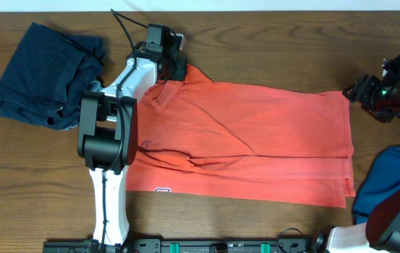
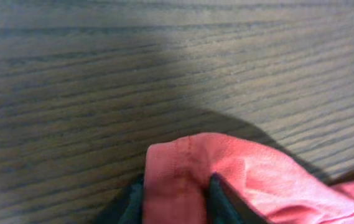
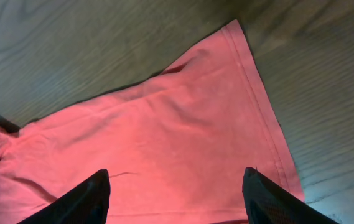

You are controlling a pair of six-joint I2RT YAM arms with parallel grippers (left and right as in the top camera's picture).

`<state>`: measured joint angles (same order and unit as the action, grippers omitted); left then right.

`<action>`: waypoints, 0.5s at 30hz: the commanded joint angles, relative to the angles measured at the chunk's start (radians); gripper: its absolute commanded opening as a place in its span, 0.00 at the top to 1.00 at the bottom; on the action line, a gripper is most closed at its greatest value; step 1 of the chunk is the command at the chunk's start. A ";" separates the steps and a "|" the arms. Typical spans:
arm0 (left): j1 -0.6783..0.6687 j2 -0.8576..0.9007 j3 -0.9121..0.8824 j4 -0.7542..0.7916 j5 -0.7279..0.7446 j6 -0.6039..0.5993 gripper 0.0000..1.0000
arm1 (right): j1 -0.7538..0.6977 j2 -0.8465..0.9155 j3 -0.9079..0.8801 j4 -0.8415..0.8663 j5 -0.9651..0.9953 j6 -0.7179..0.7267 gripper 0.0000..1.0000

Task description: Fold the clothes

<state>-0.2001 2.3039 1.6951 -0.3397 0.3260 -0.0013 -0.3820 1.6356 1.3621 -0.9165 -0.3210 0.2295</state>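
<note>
L gripper is closing on the red shirt. In the wrist view both dark fingers are closing on a stitched hem strip btwn them, and the cloth is bunched just above the bench. From overhead, that gripper sits at the shirt's far-left corner. The white L arm runs up from the near bench edge and covers the shirt's left end.

R gripper is released, jaws spread wide w/ nothing btwn them. Overhead shows it just beside the shirt's far-right corner. In its wrist view the fingers frame the shirt's right end, w/ the hemmed corner ahead of them. Can't tell if the tips touch the cloth.

The shirt lies spread lengthwise across mid bench and is mostly flat. A long diagonal crease runs from the far-left corner toward the centre, w/ rumples along the near side. There's a small white label near the near-left corner.

A navy garment sits crumpled at the far-left of the bench, apart from the shirt. A blue cloth lies at the R edge, just beside the shirt's near-right corner and partly hidden by the R arm.
</note>
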 commanded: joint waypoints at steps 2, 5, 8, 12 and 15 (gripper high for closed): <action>-0.005 -0.019 0.011 0.010 0.058 0.000 0.81 | 0.009 0.003 -0.003 0.000 0.000 -0.010 0.32; -0.007 -0.043 0.012 0.021 0.071 0.000 0.86 | 0.009 0.003 -0.003 0.000 0.000 -0.011 0.31; -0.013 -0.064 0.012 0.023 0.101 -0.001 0.88 | 0.009 0.003 -0.003 -0.004 0.000 -0.011 0.30; -0.029 -0.098 0.012 -0.006 0.171 -0.001 0.89 | 0.009 0.003 -0.003 -0.013 0.000 -0.011 0.30; -0.048 -0.130 0.012 -0.050 0.172 0.000 0.89 | 0.009 0.003 -0.003 -0.016 0.000 -0.016 0.30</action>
<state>-0.2249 2.2398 1.6951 -0.3672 0.4511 -0.0029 -0.3820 1.6356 1.3621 -0.9287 -0.3214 0.2291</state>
